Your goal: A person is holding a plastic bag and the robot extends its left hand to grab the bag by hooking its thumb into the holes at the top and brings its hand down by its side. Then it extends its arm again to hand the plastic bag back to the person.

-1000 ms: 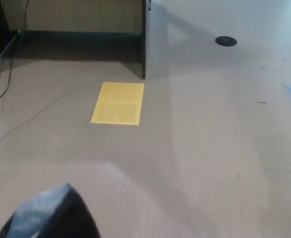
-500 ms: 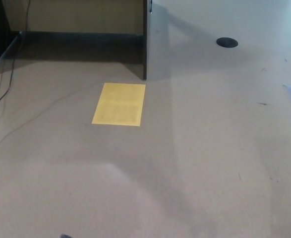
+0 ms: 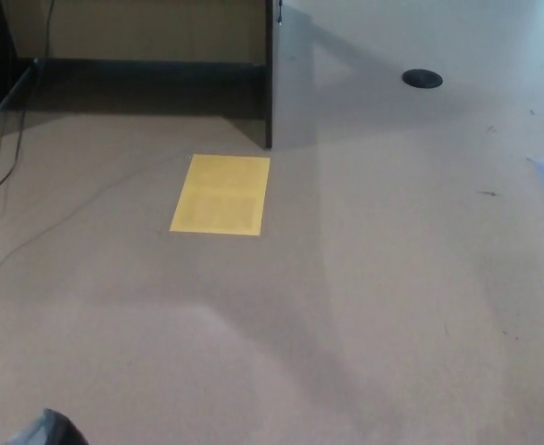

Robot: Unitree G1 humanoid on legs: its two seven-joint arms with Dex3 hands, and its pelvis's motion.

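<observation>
While only a dark sliver of the left hand (image 3: 47, 429) shows at the frame's bottom edge, its fingers unreadable, neither bag nor person appears; the bag could slip unseen off the thumb

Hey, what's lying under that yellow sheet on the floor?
Only the tan floor shows around the yellow sheet, which lies flat. Whatever is directly beneath it is covered, so nothing there can be seen. No bulge shows.

Only a dark rounded sliver, probably the left hand (image 3: 49, 430), shows at the bottom-left edge.
</observation>
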